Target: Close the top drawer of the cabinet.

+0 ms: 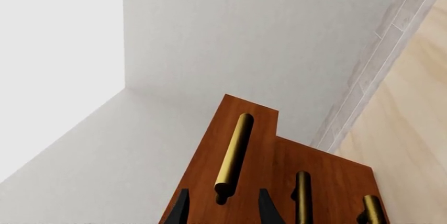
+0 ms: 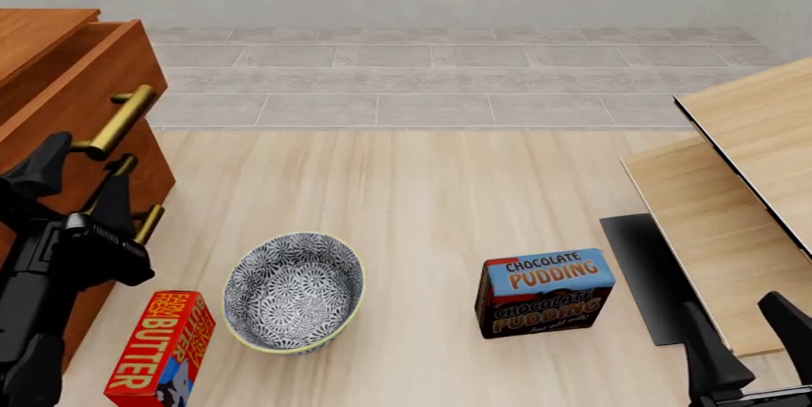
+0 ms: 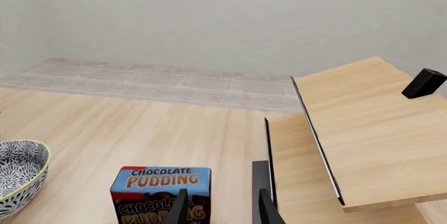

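Observation:
The reddish-brown cabinet (image 2: 36,34) stands at the left edge of the front view. Its top drawer (image 2: 91,76) juts out past the two lower drawers. The drawer's brass bar handle (image 2: 122,118) runs along its front. My left gripper (image 2: 87,154) is open, with the near end of that handle between its fingers. In the left wrist view the top drawer (image 1: 264,130) and its handle (image 1: 234,153) fill the middle, with the gripper (image 1: 223,211) open around the handle's end. The right gripper (image 2: 748,336) is open and empty at the bottom right, far from the cabinet.
On the floor lie a patterned bowl (image 2: 293,291), a red butter box (image 2: 159,348) and a chocolate pudding box (image 2: 546,293). Pale light-wood boards (image 2: 743,169) and a dark mat (image 2: 641,274) sit at the right. The lower drawers' handles (image 1: 302,195) show below the top one.

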`<state>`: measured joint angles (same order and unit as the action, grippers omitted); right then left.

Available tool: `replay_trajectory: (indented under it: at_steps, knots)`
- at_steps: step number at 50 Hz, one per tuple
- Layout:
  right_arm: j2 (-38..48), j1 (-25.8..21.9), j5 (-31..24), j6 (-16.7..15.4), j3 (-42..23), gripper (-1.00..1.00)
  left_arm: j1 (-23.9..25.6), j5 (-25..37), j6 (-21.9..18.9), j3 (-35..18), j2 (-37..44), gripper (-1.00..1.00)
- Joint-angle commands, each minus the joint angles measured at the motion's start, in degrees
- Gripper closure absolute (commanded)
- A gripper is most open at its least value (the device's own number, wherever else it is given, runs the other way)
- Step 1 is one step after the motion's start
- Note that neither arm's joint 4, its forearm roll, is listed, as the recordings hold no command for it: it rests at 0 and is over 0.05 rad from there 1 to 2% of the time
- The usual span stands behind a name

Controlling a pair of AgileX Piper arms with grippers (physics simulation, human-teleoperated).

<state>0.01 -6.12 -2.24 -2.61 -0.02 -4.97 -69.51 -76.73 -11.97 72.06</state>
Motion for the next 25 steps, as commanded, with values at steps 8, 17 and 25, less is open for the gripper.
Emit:
replay_trajectory:
  at_steps: [8, 17, 25]
  knots:
    - [0.0, -0.6, -0.4, -0.4, 0.0, -1.00, -3.1, -0.4, -0.2, 0.6, -0.6, -1.00]
    - [0.0, -0.6, -0.5, -0.4, 0.0, -1.00, -3.8, -0.4, -0.4, 0.3, -0.6, -1.00]
    - [0.0, -0.5, -0.6, -0.4, 0.0, -1.00, -4.4, -0.4, -0.5, -0.1, -0.3, -1.00]
